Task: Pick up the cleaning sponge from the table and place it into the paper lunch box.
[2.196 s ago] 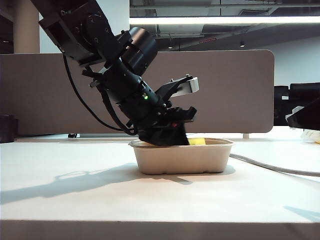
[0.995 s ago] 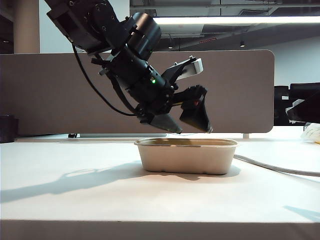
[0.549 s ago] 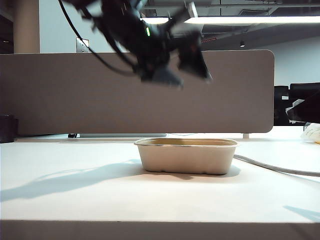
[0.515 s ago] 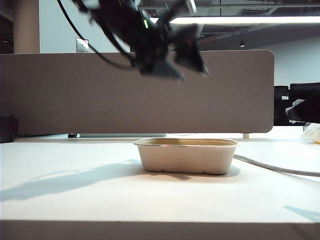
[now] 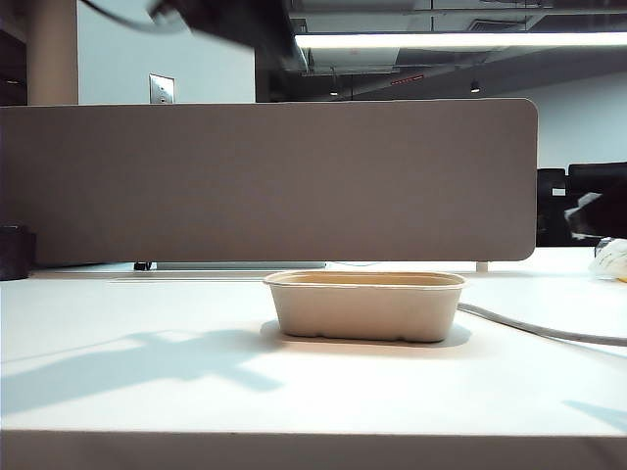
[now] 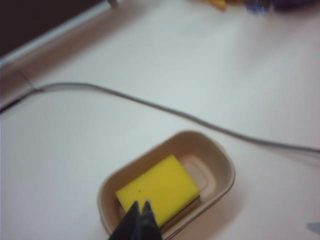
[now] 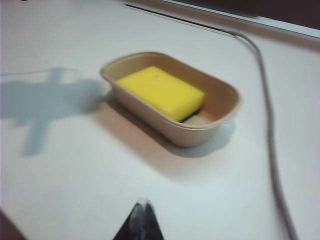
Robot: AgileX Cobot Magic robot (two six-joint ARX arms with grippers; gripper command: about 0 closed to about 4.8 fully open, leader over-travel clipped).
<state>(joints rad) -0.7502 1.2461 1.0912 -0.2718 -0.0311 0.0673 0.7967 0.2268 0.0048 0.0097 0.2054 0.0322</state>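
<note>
Left tool (image 6: 140,216) gone from its place over the paper lunch box (image 5: 364,305): risen almost out of the exterior view, only a dark blur at the upper edge. Its jaws, spread wide a second ago, now pressed together and empty. Cleaning sponge (image 6: 159,189) released, lying in the box (yellow face up). Arm's shadow on the worktop (image 5: 176,377) has shifted and shrunk.

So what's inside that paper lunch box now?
The paper lunch box holds the cleaning sponge, yellow face up, with a dark green edge showing underneath. The sponge covers most of the box floor. Both claws are shut and hold nothing.
</note>
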